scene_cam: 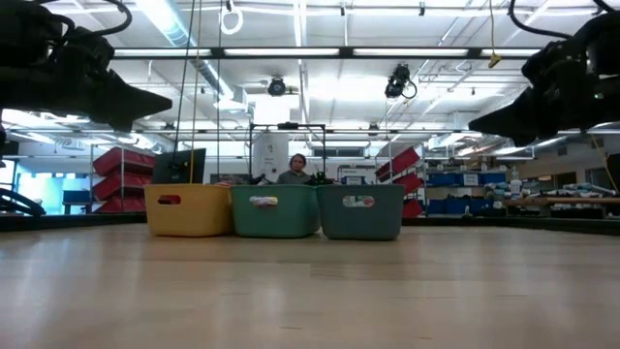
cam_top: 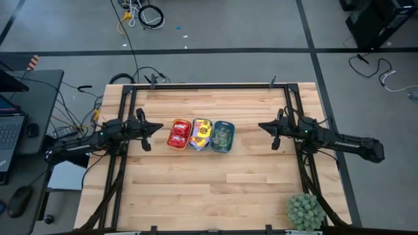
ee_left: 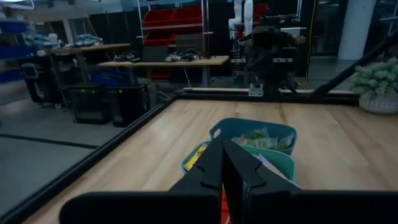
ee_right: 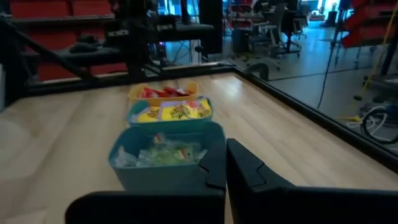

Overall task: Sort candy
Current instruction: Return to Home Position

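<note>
Candy is seen sorted by colour in three small trays, set touching side by side in a row at the middle of the table (cam_top: 215,189). Red candy (cam_top: 177,135) is held in the yellow-orange tray (scene_cam: 189,210), yellow candy (cam_top: 202,132) in the middle teal tray (scene_cam: 274,211), and green candy (cam_top: 223,135) in the end teal tray (scene_cam: 360,211). The left arm (cam_top: 121,130) is found above the table's left side and the right arm (cam_top: 313,130) above its right side, both well apart from the trays. The jaws of each are clenched together, and nothing is grasped.
</note>
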`<state>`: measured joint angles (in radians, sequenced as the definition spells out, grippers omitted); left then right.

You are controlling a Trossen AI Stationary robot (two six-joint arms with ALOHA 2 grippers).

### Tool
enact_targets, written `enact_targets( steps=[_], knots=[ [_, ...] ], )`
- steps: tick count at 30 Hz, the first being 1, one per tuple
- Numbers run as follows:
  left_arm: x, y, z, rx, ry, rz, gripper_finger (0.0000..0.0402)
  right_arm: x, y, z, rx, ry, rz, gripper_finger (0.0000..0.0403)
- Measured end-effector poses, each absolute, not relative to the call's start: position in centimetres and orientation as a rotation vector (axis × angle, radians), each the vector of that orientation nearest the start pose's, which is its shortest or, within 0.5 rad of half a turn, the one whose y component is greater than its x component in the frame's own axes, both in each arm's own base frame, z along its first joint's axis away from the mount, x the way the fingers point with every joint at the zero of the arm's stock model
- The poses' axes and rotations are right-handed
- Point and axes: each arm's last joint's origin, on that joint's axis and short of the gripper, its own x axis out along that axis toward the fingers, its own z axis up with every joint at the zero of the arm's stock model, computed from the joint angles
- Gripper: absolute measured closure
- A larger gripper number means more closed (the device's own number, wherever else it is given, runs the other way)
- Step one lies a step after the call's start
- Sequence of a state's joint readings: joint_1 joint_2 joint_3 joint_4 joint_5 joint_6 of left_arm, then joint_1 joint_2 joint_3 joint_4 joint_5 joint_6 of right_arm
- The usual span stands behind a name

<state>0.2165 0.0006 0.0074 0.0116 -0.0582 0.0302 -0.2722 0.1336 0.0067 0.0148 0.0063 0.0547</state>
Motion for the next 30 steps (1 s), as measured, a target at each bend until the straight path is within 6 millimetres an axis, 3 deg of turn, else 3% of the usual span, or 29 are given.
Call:
enact_targets(
  steps=[4, 12, 30],
  knots=[
    [9.46, 2.25, 16.72, 0.036, -0.014, 0.274, 0.0396, 10.14, -2.99, 15.55, 0.093, 0.111, -0.296, 0.0402],
    [9.46, 2.25, 16.84, 0.021, -0.03, 0.275, 0.0396, 10.18, -2.99, 15.62, 0.302, 0.072, -0.304, 0.0401],
    [9.46, 2.25, 16.9, 0.021, -0.036, 0.275, 0.0396, 10.18, -2.99, 15.62, 0.307, 0.072, -0.304, 0.0401]
  ],
)
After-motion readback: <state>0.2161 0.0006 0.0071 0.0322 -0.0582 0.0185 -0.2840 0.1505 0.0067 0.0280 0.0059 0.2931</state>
